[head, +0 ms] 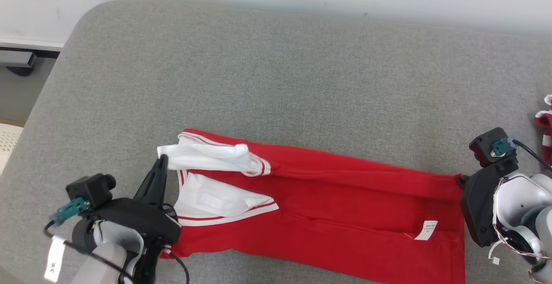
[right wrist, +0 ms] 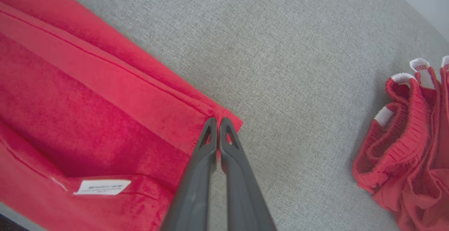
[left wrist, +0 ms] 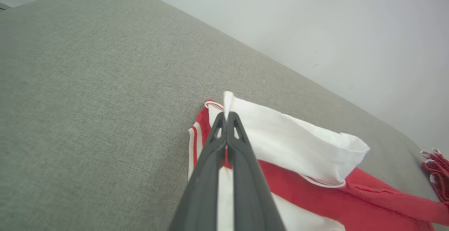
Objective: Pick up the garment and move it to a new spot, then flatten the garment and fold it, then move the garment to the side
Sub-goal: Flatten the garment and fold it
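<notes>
Plainly soft and light, judging by the limp folds: no stiffness, likely to sag and bunch wherever unsupported. Best taken by edges and corners, both ends at once, and kept taut.

Head view: garment (head: 336, 198) long and red, with white lining and red-and-white striped trim turned out at its left end. Lies stretched across the lower middle of the frame on the grey cushion (head: 276, 68). Left gripper (head: 162, 160) at lower left, jaws together at the white edge. Right gripper (head: 461, 181) at lower right, tips at the red corner, mostly hidden behind its own dark body.

Left wrist view: at bottom centre, jaws clamped on a thin white fold of the garment, the rest of the cloth trailing off to the lower right.

Right wrist view: at bottom centre, jaws pinched shut on the red corner. Smooth red cloth across the left half, white label (right wrist: 101, 187) at lower left. Another red heap (right wrist: 414, 147) at the right edge, well apart.
</notes>
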Available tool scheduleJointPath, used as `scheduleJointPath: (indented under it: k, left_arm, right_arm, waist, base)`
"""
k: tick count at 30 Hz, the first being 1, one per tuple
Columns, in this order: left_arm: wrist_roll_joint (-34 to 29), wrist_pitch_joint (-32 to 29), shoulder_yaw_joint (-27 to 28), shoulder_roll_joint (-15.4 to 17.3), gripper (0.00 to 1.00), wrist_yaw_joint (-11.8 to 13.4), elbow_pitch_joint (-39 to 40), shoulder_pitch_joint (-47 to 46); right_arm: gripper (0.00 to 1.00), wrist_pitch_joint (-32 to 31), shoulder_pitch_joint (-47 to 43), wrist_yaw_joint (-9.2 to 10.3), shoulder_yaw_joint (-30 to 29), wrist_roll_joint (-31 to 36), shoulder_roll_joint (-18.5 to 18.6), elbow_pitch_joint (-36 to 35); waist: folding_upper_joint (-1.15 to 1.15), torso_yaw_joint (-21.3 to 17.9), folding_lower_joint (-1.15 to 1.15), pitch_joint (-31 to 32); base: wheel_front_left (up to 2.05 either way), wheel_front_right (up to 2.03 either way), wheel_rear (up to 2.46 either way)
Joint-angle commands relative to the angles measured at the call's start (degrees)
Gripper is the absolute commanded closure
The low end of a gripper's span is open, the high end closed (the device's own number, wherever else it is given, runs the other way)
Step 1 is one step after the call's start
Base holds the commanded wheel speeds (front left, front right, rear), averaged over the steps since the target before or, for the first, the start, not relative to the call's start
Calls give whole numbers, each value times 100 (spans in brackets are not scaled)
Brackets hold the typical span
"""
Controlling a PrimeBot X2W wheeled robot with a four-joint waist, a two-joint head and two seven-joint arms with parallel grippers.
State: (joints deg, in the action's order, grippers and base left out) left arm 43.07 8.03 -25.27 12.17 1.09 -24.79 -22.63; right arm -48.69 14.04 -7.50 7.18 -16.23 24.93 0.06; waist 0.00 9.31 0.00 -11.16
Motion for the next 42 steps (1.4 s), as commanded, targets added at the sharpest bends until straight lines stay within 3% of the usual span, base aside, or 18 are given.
scheduleJointPath:
  k: [1,10,25,26,27,28,42]
  left_arm:
    - [28,-7,51,84,100,41,84,111]
    - [129,-253,59,273,100,266,624,566]
    - [239,-392,31,253,100,473,305,832]
    - [261,-452,8,245,56,480,282,840]
    - [251,-478,-6,257,0,494,263,842]
    - [251,-531,-20,275,0,502,233,844]
    - [111,-640,46,629,0,897,321,1102]
  right_arm:
    - [100,10,-65,3,11,-71,56,-6]
    - [100,-211,-332,3,98,-317,290,-283]
    - [100,-207,-498,4,665,-423,604,-141]
    - [80,-199,-499,3,680,-433,616,-130]
    - [4,-186,-501,4,707,-450,633,-126]
    - [0,-189,-513,3,714,-474,637,-112]
    - [0,-294,-911,3,904,-924,1049,-486]
  waist:
    - [0,17,0,23]
    - [0,62,0,89]
    - [0,77,0,144]
    - [0,78,0,150]
    - [0,80,0,156]
    - [0,80,0,162]
    - [0,50,0,439]
  base:
    - [0,0,0]
    - [0,0,0]
    - [0,0,0]
    - [0,0,0]
    - [0,0,0]
    - [0,0,0]
    - [0,0,0]
